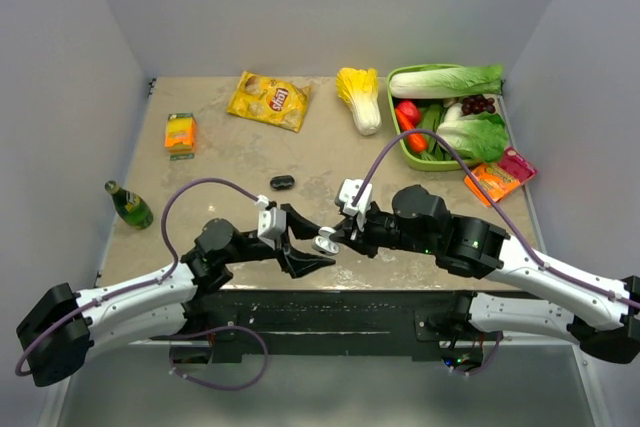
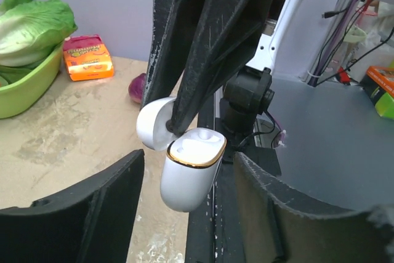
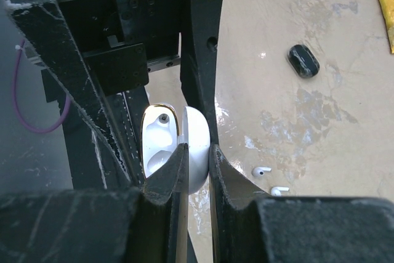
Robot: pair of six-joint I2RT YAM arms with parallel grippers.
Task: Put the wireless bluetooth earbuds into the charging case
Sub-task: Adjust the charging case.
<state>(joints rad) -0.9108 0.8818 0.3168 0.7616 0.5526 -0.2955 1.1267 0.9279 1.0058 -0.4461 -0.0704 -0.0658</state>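
From above: tan, blotchy desk (image 1: 230, 162) boxed in by plain grey walls. Clamped in the right pincer (image 1: 335, 237), the white charging case (image 1: 325, 243); left pincer (image 1: 322, 249) spread wide around that case, gripping nothing. Beyond both, a small black case (image 1: 282, 182).

Left wrist: charging case (image 2: 188, 170) hanging between the gaping fingers (image 2: 92, 207), lid flipped open, touching neither. Past the pincer, patchy desk (image 2: 61, 133), green basket (image 2: 24, 84), orange packet (image 2: 89, 60), pale wall.

Right wrist: pincer (image 3: 196, 167) nipped shut on the case lid. Two white earbuds (image 3: 261, 170) loose on the glossy, stained desk (image 3: 320, 133), just right of the fingertips, outside the case.
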